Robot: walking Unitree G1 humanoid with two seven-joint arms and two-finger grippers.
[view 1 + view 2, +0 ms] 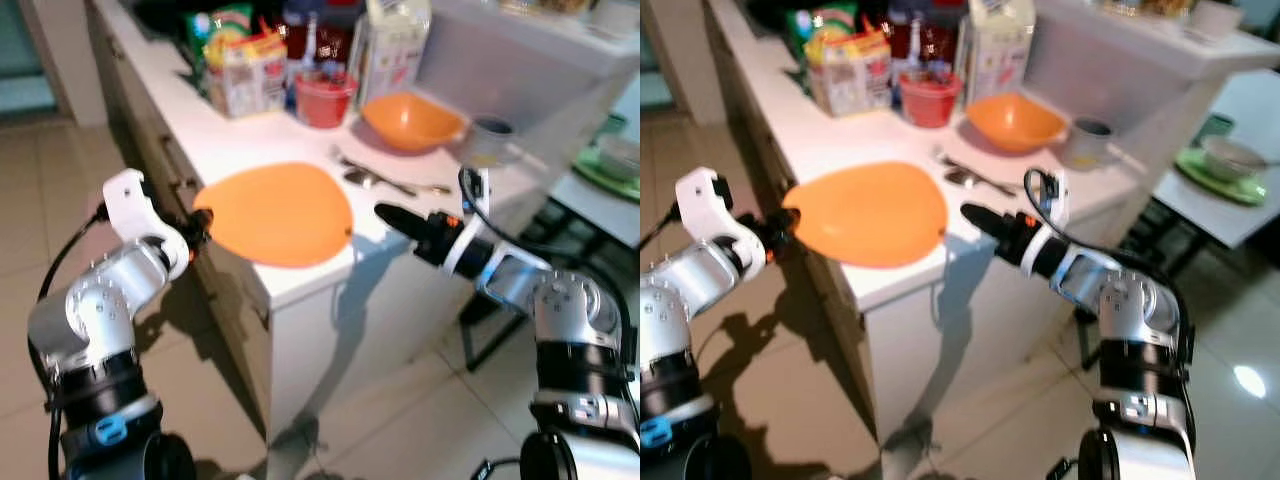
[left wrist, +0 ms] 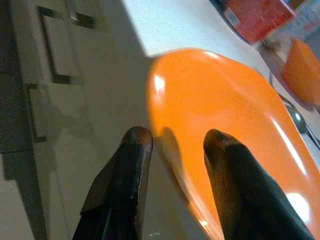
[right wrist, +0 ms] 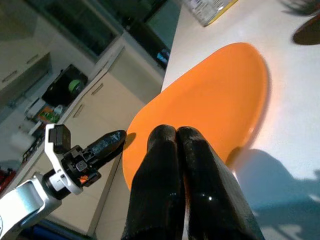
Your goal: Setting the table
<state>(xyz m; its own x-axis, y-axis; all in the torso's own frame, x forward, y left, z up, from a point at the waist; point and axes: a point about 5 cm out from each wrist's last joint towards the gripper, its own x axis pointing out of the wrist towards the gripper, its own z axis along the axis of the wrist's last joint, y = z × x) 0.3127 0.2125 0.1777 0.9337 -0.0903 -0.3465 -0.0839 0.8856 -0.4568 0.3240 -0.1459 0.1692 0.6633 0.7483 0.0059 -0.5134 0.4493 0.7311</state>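
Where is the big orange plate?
The orange plate lies on the white counter's near corner, between the left gripper and right gripper.

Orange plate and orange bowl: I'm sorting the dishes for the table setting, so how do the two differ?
The orange plate is flat and wide; the orange bowl is deep and looks smaller across. The plate sits at the counter's near corner, its rim overhanging the edge, between the left end effector and the right end effector; the bowl sits farther back, beside the red cup. Both are plain orange and look empty.
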